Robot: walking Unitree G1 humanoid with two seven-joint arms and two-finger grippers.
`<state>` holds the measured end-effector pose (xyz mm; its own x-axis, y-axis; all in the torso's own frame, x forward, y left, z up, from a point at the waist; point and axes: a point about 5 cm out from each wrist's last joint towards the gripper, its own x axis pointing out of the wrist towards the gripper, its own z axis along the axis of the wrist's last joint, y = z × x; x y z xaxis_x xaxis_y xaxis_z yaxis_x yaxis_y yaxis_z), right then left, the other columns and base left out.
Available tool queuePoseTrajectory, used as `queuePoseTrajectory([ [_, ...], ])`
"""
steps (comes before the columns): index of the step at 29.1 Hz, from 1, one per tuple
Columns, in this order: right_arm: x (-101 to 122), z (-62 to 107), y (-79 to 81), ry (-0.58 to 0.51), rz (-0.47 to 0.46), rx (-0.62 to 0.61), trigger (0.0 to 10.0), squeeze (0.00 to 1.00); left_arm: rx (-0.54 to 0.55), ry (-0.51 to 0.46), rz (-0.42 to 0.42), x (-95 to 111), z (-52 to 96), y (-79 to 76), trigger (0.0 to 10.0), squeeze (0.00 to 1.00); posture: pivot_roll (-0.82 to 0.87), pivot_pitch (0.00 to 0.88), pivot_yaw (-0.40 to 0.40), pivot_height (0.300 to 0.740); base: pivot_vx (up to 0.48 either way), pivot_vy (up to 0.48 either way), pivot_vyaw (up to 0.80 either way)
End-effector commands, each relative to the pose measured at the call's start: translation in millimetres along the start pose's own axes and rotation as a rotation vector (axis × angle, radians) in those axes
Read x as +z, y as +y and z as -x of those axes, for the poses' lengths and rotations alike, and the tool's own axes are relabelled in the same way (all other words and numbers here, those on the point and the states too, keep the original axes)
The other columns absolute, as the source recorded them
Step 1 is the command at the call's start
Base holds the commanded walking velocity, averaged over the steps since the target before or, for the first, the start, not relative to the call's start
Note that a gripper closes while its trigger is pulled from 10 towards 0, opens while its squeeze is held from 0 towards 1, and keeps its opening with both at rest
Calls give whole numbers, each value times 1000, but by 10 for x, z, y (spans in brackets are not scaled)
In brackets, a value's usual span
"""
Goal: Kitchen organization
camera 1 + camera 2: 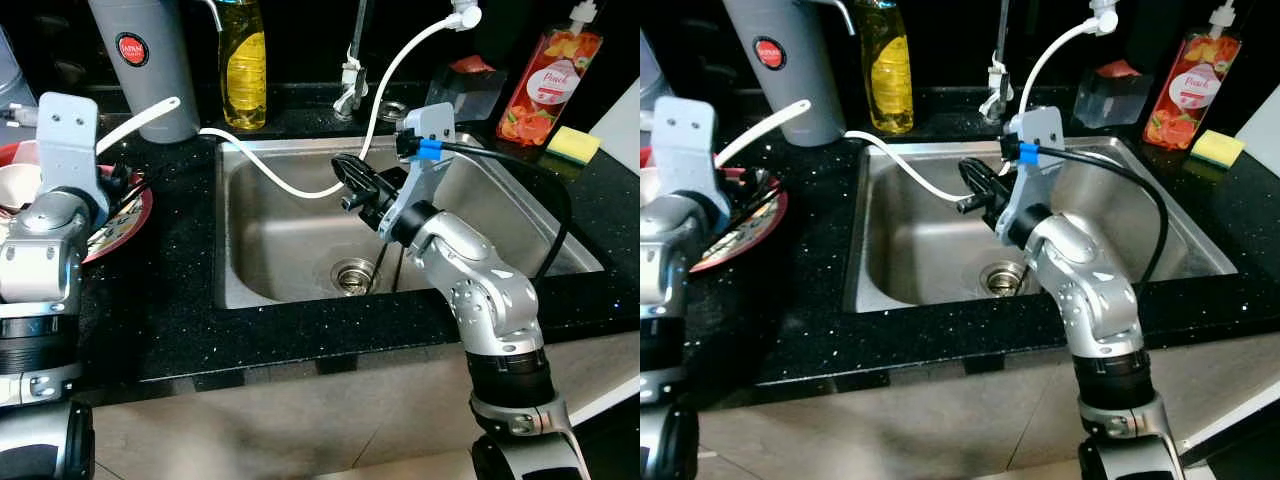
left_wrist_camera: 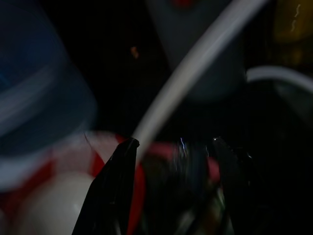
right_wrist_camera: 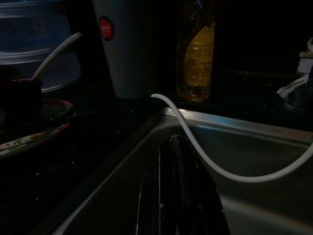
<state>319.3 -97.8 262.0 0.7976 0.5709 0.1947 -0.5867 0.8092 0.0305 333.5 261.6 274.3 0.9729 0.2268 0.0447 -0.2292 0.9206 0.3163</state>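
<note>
Black speckled counter (image 1: 160, 310) around steel sink (image 1: 260, 270). We hang right gripper (image 1: 350, 176) over the basin, fingers pressed together, empty. Left gripper (image 2: 171, 166), fingers apart, hovers at red plate (image 1: 125, 228), far left. Plate looks rigid, breakable, slick; we'd pinch its near rim.

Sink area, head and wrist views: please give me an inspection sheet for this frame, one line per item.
Surface: black speckled countertop around a steel sink; basin bare down to the drain.
Job's things: red-rimmed plates and a white bowl stacked left of the sink.
Clutter: grey jug, yellow oil bottle, peach soap bottle, yellow sponge.
Grippers: left gripper open, over the plates; right gripper shut, empty, over the basin.
Cables: white hose sagging across the sink; black cable on the right arm.
Surroundings: tap behind the sink; tiled floor.
</note>
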Motion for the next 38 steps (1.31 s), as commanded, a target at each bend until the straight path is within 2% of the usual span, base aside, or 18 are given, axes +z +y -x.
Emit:
queuePoseTrajectory([
  [1, -27, 13, -7, 11, -4, -6, 10000, 0, 24, -97, -58, 203, 18, 39, 10000, 0, 88, 5, -31, 740, 0, 0, 0],
  [4, -34, 14, 1, 11, -6, -5, 10000, 0, -9, -117, -63, 295, 17, -3, 10000, 0, 91, 6, -26, 740, 0, 0, 0],
  [8, -37, 19, -11, 9, -8, -13, 10000, 0, -37, -109, -53, 294, 5, -38, 10000, 0, 91, 6, -25, 740, 0, 0, 0],
  [11, -28, 18, -11, 5, -11, -17, 10000, 0, -16, -31, -119, 156, -110, -40, 10000, 0, 92, 11, -24, 740, 0, 0, 0],
  [12, -28, 18, -11, 5, -11, -17, 10000, 0, -16, -31, -119, 156, -110, -40, 10000, 0, 92, 11, -24, 740, 0, 0, 0],
  [14, -26, 14, -8, 5, -12, -15, 10000, 0, 2, 13, -205, 81, -175, -37, 10000, 0, 91, 13, -25, 740, 0, 0, 0],
  [16, -24, 8, -6, 4, -14, -13, 10000, 0, -30, 38, -190, 28, -252, -99, 10000, 0, 92, 14, -29, 740, 0, 0, 0],
  [20, -23, 0, -1, 3, -15, -12, 10000, 0, -14, 44, -201, -20, -345, -126, 10000, 0, 91, 14, -26, 740, 0, 0, 0],
  [24, -17, -2, 3, -1, -16, -12, 10000, 0, 46, 24, -260, -18, -415, -76, 10000, 0, 86, 13, -25, 740, 0, 0, 0],
  [26, -15, 4, 0, -1, -16, -14, 10000, 0, 83, -11, -343, 16, -461, -35, 10000, 0, 81, 15, -24, 740, 0, 0, 0],
  [27, -15, 4, 0, -1, -16, -14, 10000, 0, 83, -11, -343, 16, -461, -35, 10000, 0, 81, 15, -24, 740, 0, 0, 0],
  [29, -17, 10, -2, 0, -15, -17, 10000, 0, 116, -41, -410, 43, -495, 3, 10000, 0, 79, 16, -23, 740, 0, 0, 0],
  [31, -17, 14, 1, 0, -16, -18, 10000, 0, 149, -57, -438, 60, -516, 47, 10000, 0, 77, 18, -22, 740, 0, 0, 0],
  [34, -18, 16, 2, 0, -16, -19, 10000, 0, 176, -59, -427, 53, -528, 86, 10000, 0, 77, 18, -23, 740, 0, 0, 0],
  [38, -22, 14, 3, 2, -17, -18, 10000, 0, 238, -9, -375, -48, -551, 207, 10000, 0, 80, 20, -25, 740, 0, 0, 0],
])
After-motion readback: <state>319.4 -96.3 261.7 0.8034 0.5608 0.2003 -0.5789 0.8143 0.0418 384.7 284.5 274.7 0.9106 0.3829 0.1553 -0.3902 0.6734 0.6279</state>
